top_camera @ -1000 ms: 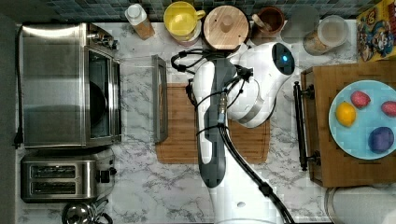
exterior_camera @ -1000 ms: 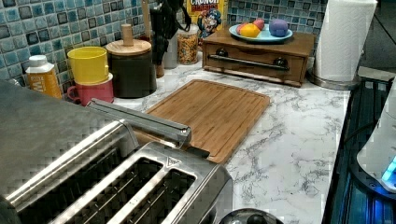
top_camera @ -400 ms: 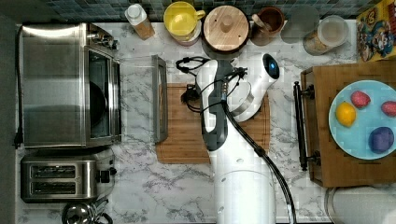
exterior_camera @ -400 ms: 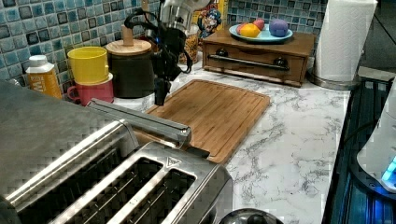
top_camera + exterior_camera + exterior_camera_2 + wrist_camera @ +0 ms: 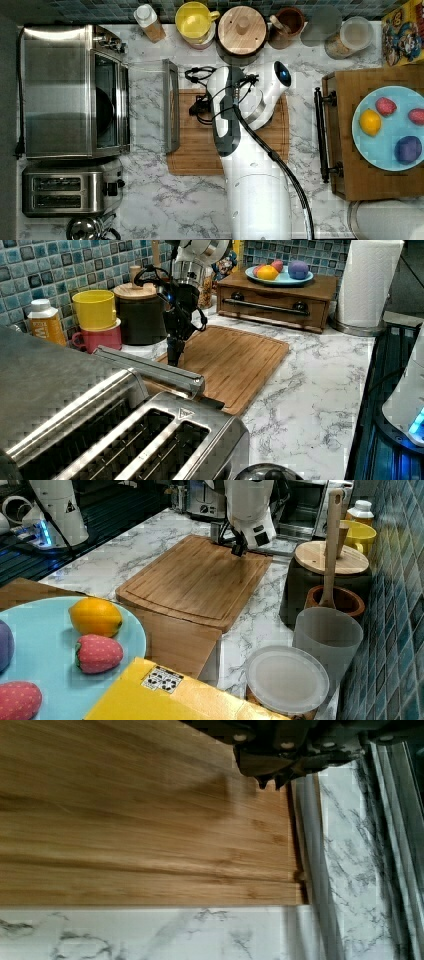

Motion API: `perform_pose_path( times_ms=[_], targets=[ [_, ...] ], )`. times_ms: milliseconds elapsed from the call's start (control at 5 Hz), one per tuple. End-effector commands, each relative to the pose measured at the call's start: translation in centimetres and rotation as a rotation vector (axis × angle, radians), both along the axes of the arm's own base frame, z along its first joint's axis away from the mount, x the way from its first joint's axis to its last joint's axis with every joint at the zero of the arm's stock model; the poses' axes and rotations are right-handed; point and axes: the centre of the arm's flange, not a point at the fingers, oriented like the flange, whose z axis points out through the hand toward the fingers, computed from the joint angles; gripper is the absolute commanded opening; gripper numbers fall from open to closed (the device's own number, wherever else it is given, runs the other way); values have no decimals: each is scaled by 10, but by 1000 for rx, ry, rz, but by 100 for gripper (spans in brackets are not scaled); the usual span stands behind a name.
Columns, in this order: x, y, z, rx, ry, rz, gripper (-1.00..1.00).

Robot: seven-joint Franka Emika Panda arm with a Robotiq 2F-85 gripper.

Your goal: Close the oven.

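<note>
The oven stands at the top view's left, its glass door folded down flat and its bar handle lying along the edge of a wooden cutting board. My gripper points down over the board's near-oven edge, just to the right of the handle in the top view. The left view shows the gripper hanging just behind the handle, apart from it. In the wrist view the gripper has its fingertips together and holds nothing, with the handle beside it.
A two-slot toaster sits beside the oven. Mugs, a lidded canister and jars line the tiled back wall. A wooden drawer box with a blue fruit plate stands at the top view's right.
My arm has come mostly straight down, bringing the gripper from high above the board to low beside the oven door handle. The door has not moved.
</note>
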Motion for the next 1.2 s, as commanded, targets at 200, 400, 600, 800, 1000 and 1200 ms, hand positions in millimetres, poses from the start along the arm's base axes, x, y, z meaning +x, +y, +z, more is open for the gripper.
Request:
perform_pose_path(
  times_ms=[200, 400, 600, 800, 1000, 1200],
  targets=[
    [32, 60, 79, 89, -182, 108, -100],
    [31, 91, 72, 84, -145, 155, -100],
    [27, 112, 63, 58, -125, 158, -100],
    [25, 122, 64, 41, -110, 135, -100],
    [19, 123, 61, -18, -109, 59, -100],
    [20, 125, 50, -22, -39, 16, -100]
  ],
)
